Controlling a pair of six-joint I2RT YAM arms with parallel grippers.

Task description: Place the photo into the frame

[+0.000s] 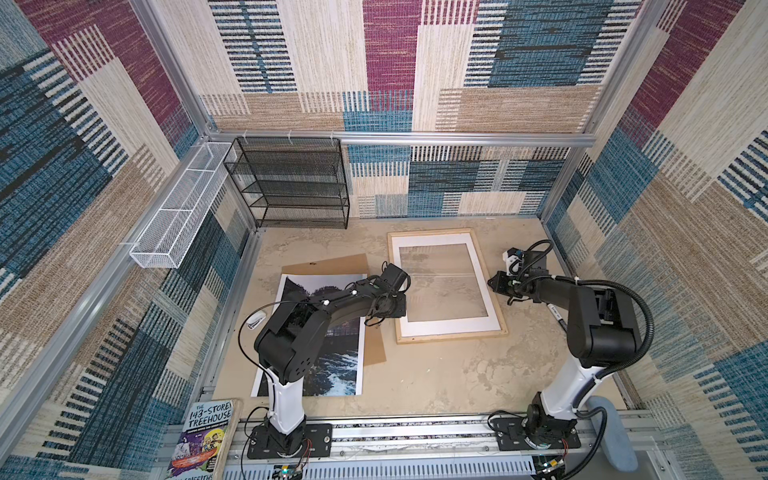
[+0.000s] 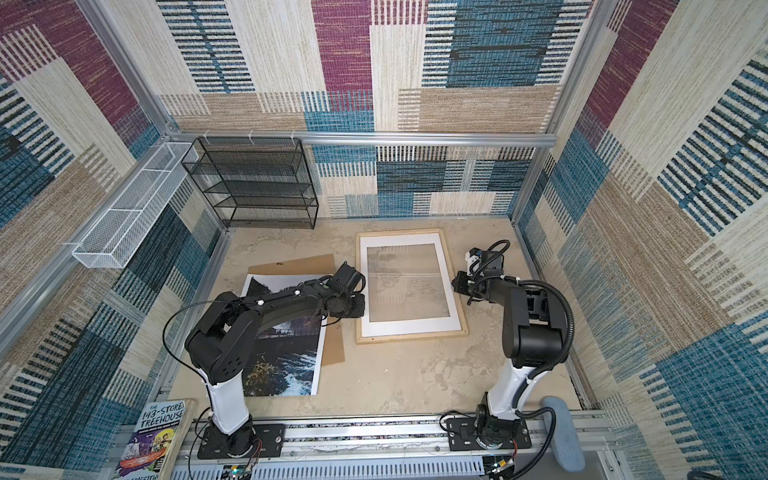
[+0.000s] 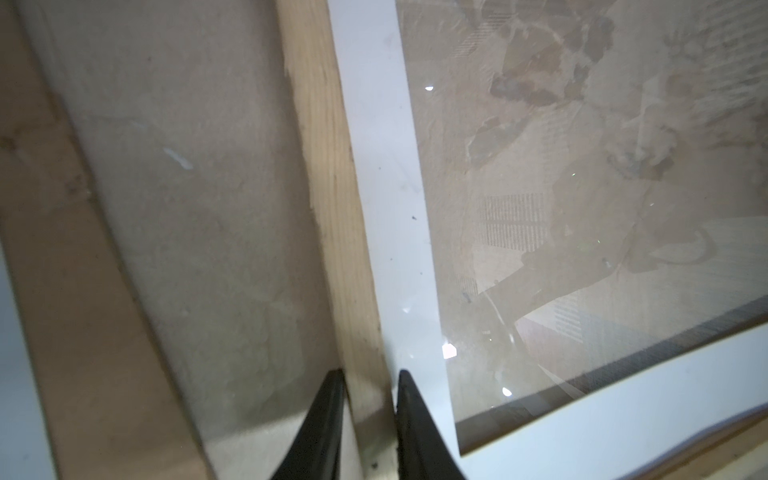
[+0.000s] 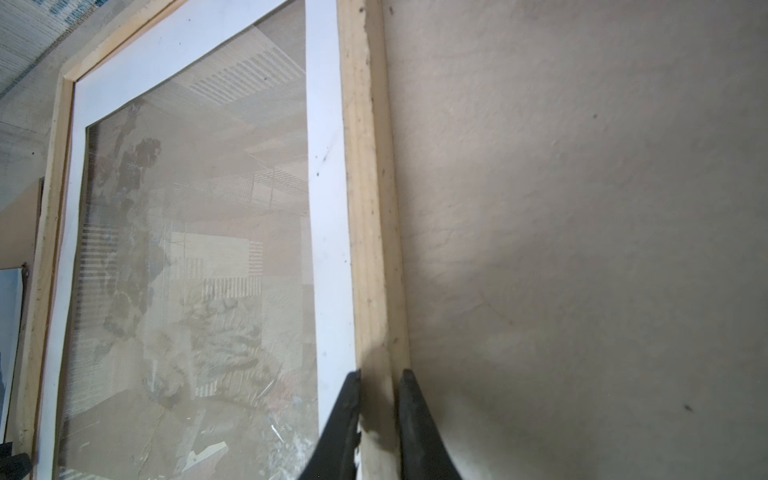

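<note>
Two black fingers (image 3: 328, 419) of the left gripper (image 3: 369, 386) clamp one long side of the large rectangular frame of thin pale wood strips (image 3: 334, 208) in the left wrist view, beside the white mat with a cut-out window (image 3: 395, 208) lying inside it. In the right wrist view the right gripper (image 4: 380, 378) pinches the opposite long strip the same way. The step in hand looks like shifting or squaring the frame before anything goes in; the next move likely calls for both arms travelling level together, then one freed for the fetch. In both top views the frame lies flat right of centre, while the large portrait photo of dark cliffs and blue foaming water (image 1: 332, 370) rests apart, to its left, on a plain brown backing board (image 1: 332, 264). The tabletop (image 1: 436, 374) is mottled beige; woven patchwork walls (image 1: 457, 187) of blue, maroon and cream enclose it, a black mesh shelf (image 1: 291, 183) at the back.
</note>
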